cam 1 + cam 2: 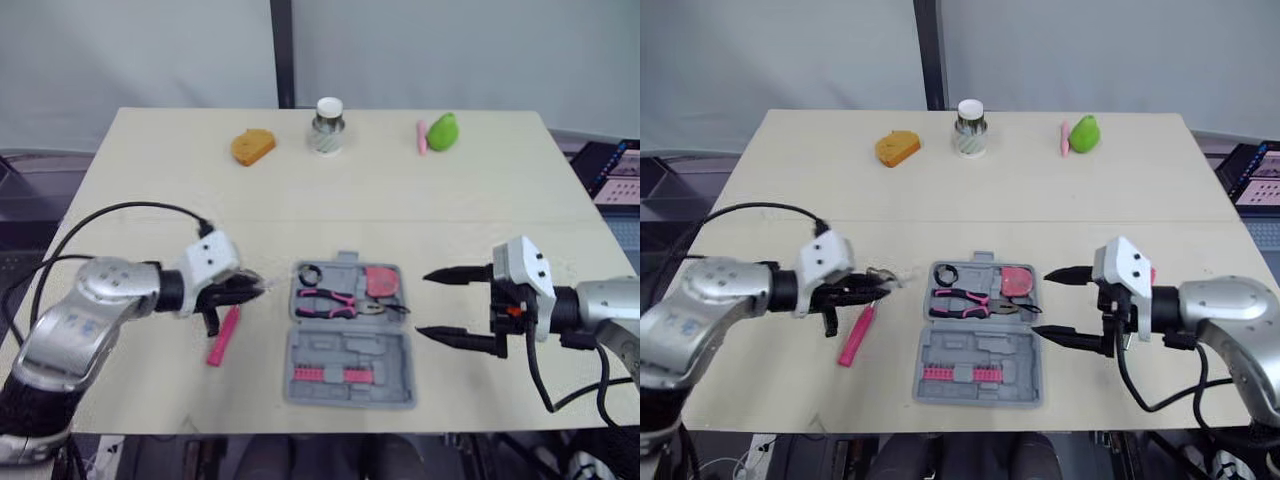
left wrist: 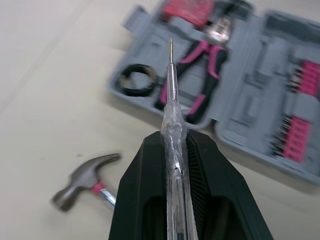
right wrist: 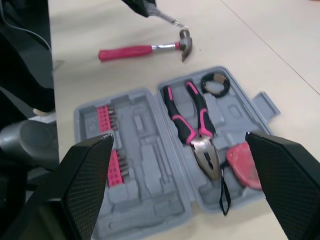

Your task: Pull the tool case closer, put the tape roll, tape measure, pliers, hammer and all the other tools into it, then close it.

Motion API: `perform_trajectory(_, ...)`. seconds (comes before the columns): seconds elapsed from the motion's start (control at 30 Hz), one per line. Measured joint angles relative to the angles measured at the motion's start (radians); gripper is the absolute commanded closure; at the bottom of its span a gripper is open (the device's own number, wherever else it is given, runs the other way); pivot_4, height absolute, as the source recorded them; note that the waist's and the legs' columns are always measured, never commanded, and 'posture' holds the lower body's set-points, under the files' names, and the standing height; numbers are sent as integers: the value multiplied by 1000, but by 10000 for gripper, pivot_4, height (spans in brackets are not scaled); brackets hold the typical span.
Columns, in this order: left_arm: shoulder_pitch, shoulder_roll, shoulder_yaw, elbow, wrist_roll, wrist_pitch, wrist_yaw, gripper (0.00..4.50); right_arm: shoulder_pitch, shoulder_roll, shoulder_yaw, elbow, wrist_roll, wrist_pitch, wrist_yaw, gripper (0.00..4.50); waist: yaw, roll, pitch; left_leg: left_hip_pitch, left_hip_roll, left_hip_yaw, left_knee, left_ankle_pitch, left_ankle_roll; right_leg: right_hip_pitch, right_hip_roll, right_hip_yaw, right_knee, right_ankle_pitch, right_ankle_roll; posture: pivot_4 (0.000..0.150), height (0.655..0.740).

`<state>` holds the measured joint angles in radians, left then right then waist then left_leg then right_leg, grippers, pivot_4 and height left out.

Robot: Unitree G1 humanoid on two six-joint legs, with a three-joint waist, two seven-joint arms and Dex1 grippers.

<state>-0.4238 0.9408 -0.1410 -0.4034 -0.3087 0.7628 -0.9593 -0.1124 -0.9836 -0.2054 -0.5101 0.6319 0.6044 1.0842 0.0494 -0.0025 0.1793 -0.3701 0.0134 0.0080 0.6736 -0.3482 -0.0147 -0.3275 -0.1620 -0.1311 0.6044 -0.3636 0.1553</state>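
1. The tool case (image 1: 330, 350) lies open on the table (image 1: 450, 200), in the middle, close to the front edge.
2. Inside it are the black tape roll (image 1: 308, 272), the pink pliers (image 1: 335, 302) and the red tape measure (image 1: 380, 282).
3. The left claw (image 1: 240, 290) is closed tight on a screwdriver (image 2: 172, 130) with a see-through handle, on the case's left side. The tip points at the case.
4. The hammer (image 1: 224, 333) with the pink handle lies on the table just beside that claw, outside the case.
5. The right claw (image 1: 422, 305) is wide and holds nothing, on the case's right side.
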Motion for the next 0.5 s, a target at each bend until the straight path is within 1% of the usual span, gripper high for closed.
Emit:
perform_trajectory(0.13, -174, 9, -153, 26, 43, 39, -88, 44108, 56, 0, -9, -30, -32, -14, -22, 0, 0, -1, 1, -1, 0, 0, 0, 0, 0, -1, 0, 0, 0, 0, 0, 1500, 7400)
perform_trajectory(0.2, -236, -23, -227, 34, 72, 59, -105, 44108, 85, 0, -11, -57, -42, -15, -40, 0, 1, -1, 1, -1, 0, 1, -1, 0, 0, -1, 0, 0, 0, 0, 0, 1500, 7400)
perform_trajectory(0.23, -241, -33, -243, 37, 80, 62, -105, 44108, 90, 0, -11, -62, -43, -15, -44, 0, 0, -1, 1, -1, 0, 1, -1, 0, 0, -1, 0, 0, 0, 0, 0, 1500, 7400)
perform_trajectory(0.33, -271, -83, -364, 74, 149, 84, -102, 44108, 130, 4, -21, -91, -53, -14, -73, 0, 0, -2, 2, -1, 0, 1, 0, 0, 0, -1, 0, 1, 1, 0, 0, 1500, 7400)
perform_trajectory(0.43, -303, -142, -433, 98, 193, 117, -89, 44108, 150, 11, -32, -116, -53, -12, -95, 0, 2, -3, 3, -2, 0, 0, 1, 0, 0, -1, 0, 1, 1, 0, 0, 1500, 7400)
perform_trajectory(0.5, -327, -174, -452, 103, 205, 138, -81, 44108, 163, 12, -36, -128, -53, -10, -106, 0, 4, -3, 3, -2, 0, 0, 2, 0, 0, -1, 0, 0, 1, 0, 0, 1500, 7400)
